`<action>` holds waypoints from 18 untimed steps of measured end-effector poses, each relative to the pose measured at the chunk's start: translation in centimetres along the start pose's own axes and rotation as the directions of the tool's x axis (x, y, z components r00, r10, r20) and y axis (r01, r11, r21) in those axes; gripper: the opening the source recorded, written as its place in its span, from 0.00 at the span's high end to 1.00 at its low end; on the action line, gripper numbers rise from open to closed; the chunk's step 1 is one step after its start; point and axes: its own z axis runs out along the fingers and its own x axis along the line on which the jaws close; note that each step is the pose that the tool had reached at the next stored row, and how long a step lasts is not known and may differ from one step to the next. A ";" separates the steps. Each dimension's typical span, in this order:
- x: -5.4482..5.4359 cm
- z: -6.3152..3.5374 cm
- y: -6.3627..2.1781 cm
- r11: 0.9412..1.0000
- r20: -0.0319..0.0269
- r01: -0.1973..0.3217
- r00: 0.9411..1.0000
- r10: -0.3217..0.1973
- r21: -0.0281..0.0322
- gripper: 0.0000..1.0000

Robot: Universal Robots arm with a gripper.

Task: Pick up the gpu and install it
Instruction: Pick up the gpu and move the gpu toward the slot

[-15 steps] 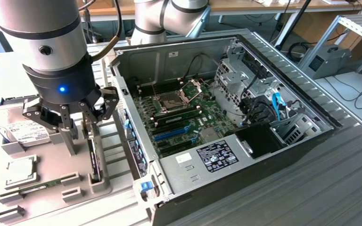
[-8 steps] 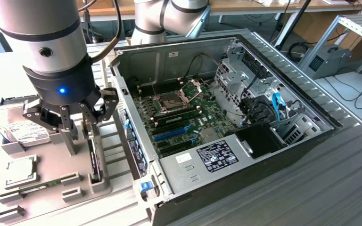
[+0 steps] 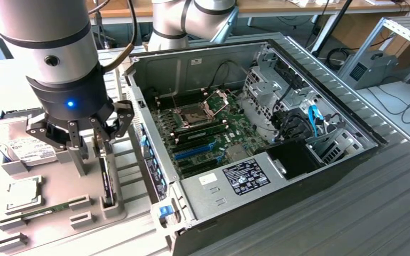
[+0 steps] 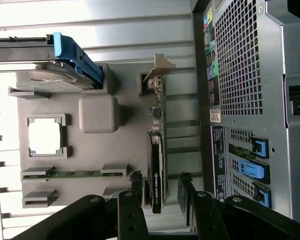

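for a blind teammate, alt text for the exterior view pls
An open gripper hangs just over the gpu, a thin black card standing on edge in a grey holder. An open computer case lies beside it, toward the exterior view's right.

Exterior view high, oblique over computer case (image 3: pixel 283 198) and parts tray (image 3: pixel 57 177); wrist view close down onto both

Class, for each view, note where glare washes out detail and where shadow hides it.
Wrist view: glare whitens the processor and the ribbed table; the claw is a dark silhouette. Exterior view: even light, mild shade inside the computer case.
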 end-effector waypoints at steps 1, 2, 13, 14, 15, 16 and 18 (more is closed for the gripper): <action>0.0 0.02 0.00 1.000 0.000 0.000 1.000 0.000 0.000 0.58; 0.0 0.04 0.00 1.000 0.000 0.000 1.000 0.000 0.000 0.58; 0.1 0.37 -0.02 1.000 0.000 0.000 1.000 0.000 0.000 0.58; 0.1 0.39 -0.02 1.000 0.000 0.000 1.000 0.000 0.000 0.58; 0.1 0.42 -0.02 1.000 0.000 0.000 1.000 0.000 0.000 0.58; 0.1 0.45 -0.02 1.000 0.000 0.000 1.000 0.000 0.000 0.58; 0.1 0.50 -0.03 1.000 0.000 0.000 1.000 0.000 0.000 0.58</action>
